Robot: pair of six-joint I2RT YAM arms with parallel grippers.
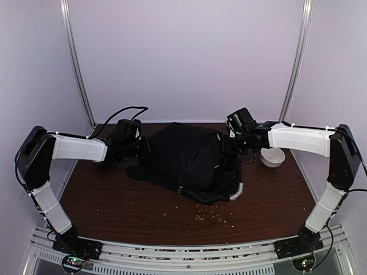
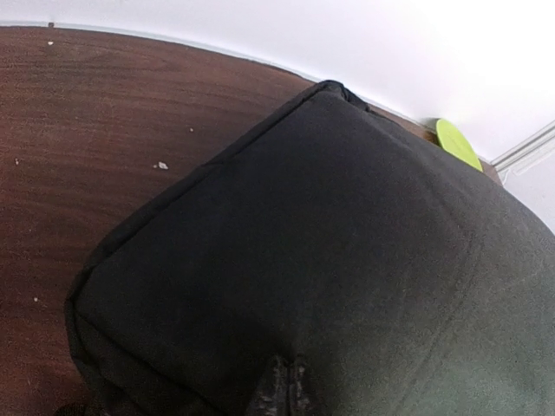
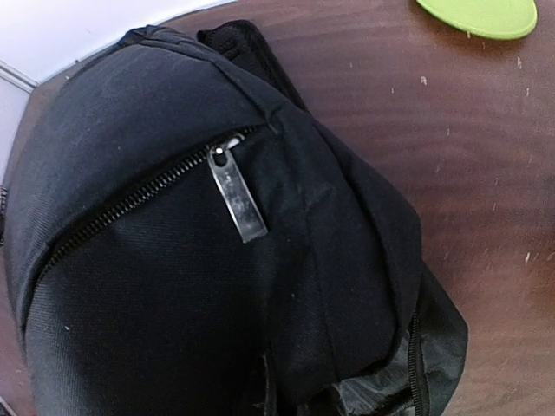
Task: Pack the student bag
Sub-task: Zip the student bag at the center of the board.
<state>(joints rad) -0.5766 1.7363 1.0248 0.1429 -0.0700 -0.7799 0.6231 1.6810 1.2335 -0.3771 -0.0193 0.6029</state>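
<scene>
The student bag, a big black soft backpack, lies on the brown table. My left gripper is at its left end. In the left wrist view the fingers are pressed together, tips sunk in the bag's cloth. My right gripper is at the bag's right end. In the right wrist view its dark fingers are shut on the fabric of the bag, below a closed zip with a metal pull. An open zip with grey lining shows at the bag's lower edge.
A white bowl stands just right of the bag. A lime-green disc lies on the table beyond it, and the green disc also peeks out behind the bag. Crumbs lie scattered in front of the bag. Walls enclose the table.
</scene>
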